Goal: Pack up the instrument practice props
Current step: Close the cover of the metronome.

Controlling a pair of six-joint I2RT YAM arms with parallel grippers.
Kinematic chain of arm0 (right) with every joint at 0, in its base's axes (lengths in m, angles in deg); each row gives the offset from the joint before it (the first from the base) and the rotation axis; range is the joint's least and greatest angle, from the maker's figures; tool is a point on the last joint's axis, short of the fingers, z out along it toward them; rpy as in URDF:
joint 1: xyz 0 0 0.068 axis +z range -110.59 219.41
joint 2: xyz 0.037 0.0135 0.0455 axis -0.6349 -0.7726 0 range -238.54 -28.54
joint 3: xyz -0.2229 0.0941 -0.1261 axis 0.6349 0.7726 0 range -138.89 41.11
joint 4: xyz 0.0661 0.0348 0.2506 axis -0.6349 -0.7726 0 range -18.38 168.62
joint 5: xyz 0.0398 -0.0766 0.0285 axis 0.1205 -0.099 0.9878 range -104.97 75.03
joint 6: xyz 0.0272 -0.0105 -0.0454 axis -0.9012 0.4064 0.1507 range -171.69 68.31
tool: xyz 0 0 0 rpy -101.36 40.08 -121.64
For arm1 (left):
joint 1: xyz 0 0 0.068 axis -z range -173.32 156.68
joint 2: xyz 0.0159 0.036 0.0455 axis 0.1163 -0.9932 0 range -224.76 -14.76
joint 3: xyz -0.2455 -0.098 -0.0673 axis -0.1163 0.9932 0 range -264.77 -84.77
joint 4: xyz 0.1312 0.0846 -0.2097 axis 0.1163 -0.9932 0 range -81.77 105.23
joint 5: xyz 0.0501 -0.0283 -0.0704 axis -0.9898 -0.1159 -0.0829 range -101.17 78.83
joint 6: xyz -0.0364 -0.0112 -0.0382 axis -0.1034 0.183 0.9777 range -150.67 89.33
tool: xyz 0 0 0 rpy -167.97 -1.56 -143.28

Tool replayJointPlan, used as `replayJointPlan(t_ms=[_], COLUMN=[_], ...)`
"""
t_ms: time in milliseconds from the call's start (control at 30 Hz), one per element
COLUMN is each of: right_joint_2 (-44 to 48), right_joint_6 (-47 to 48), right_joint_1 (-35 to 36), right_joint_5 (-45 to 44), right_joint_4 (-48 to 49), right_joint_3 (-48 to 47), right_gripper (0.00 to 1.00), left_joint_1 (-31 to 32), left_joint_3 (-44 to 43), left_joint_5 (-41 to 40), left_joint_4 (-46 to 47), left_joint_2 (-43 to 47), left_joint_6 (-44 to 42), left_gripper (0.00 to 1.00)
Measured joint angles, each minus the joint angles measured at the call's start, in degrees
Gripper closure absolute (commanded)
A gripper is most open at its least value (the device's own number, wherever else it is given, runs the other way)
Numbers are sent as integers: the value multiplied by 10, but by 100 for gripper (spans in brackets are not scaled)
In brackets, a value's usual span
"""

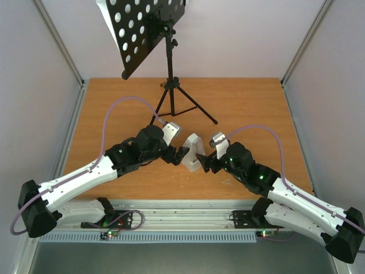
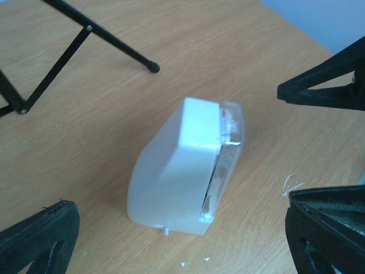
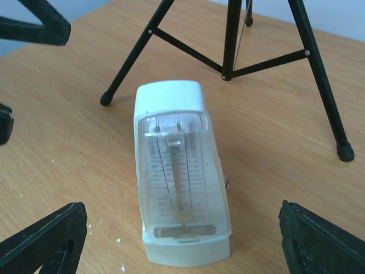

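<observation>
Since both grippers stand spread wide with nothing between their fingers, neither holds anything: the left gripper (image 1: 178,154) sits just left of the metronome (image 1: 193,152), and the right gripper (image 1: 206,164) just right of it, facing its clear front. The metronome appears to stand upright on the table (image 1: 256,108), touching neither. Behind the metronome rises the stand (image 1: 169,63), its tripod feet near but apart. Picking up the metronome looks like the step in hand. One gripper should straddle its flanks low down, fingers square to the sides, and close gently so the smooth, tapered plastic neither slips upward nor tips.
</observation>
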Motion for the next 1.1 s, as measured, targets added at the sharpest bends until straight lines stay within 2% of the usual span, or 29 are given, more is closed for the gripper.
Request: replayJointPlan(t_ms=[400,500,700,1100], right_joint_2=[-106,-127,-133,-147], right_joint_6=[15,15,16,34], right_joint_1=[-2,-11,-32,-35], right_joint_5=[-1,5,26,53], right_joint_4=[14,15,15,17], right_joint_3=[-83,-85,-85,-85], right_gripper=[28,29,32,46], left_joint_1=[-41,-48,-53,-60], left_joint_3=[44,51,53,54], left_joint_5=[11,14,19,47], left_joint_4=[0,0,1,19], left_joint_2=[37,41,41,32], left_joint_6=[30,37,38,39], left_gripper=[1,1,1,1])
